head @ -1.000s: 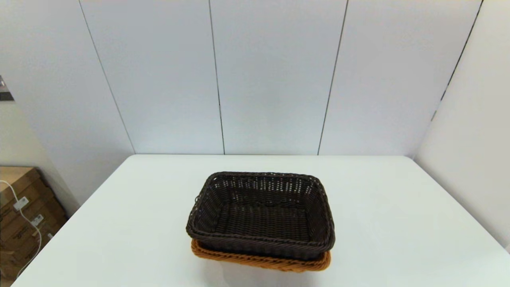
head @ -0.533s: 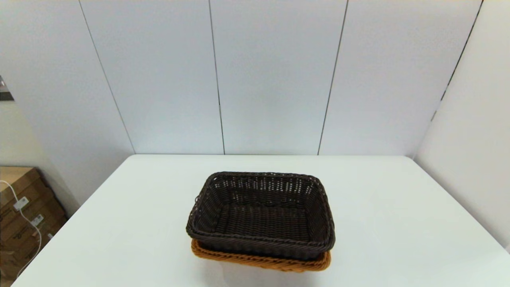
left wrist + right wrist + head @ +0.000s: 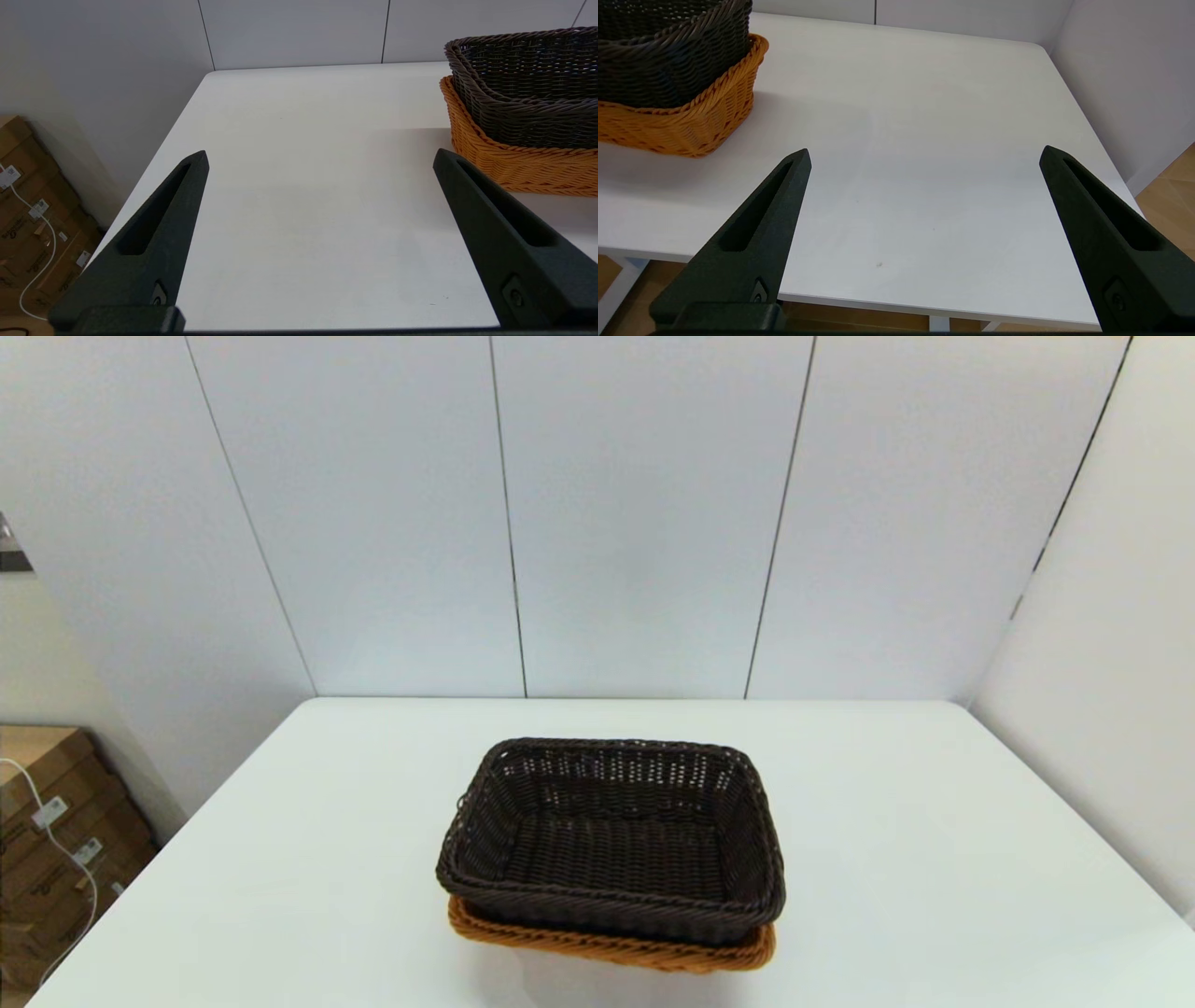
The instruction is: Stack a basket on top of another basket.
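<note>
Baskets are sitting nested near the counter's front edge: the dark brown basket is resting inside the orange basket, seemingly level. The left claw and right claw are hanging on either side of the stack, well apart from it, fingers spread wide and gripping nothing.

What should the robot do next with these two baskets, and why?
Probably nothing more than keeping both arms back. The dark brown basket already sits nested in the orange basket, and the left gripper and right gripper are open, empty, clear of the stack.
</note>
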`<state>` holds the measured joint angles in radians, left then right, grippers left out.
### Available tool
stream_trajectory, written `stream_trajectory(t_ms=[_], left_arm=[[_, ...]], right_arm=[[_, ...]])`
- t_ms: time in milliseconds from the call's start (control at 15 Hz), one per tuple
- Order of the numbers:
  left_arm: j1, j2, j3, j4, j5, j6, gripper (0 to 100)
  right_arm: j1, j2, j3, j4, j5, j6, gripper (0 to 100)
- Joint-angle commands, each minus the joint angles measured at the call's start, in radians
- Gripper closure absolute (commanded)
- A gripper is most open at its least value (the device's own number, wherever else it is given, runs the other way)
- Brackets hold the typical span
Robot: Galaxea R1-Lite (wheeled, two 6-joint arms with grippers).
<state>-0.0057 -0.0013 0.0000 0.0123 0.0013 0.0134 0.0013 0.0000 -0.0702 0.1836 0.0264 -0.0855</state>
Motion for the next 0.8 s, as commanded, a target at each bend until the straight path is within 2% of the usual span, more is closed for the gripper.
stream_trajectory(t_ms=[67,800], left_arm=[[0.000,0.000,0.005,0.000,0.000,-0.001,0],[0.000,0.000,0.005,0.000,0.000,-0.001,0]], right_arm=[[0.000,0.002,0.006,-0.001,0.003,0.001,0],[0.000,0.002,0.004,-0.001,0.000,0.013,0]])
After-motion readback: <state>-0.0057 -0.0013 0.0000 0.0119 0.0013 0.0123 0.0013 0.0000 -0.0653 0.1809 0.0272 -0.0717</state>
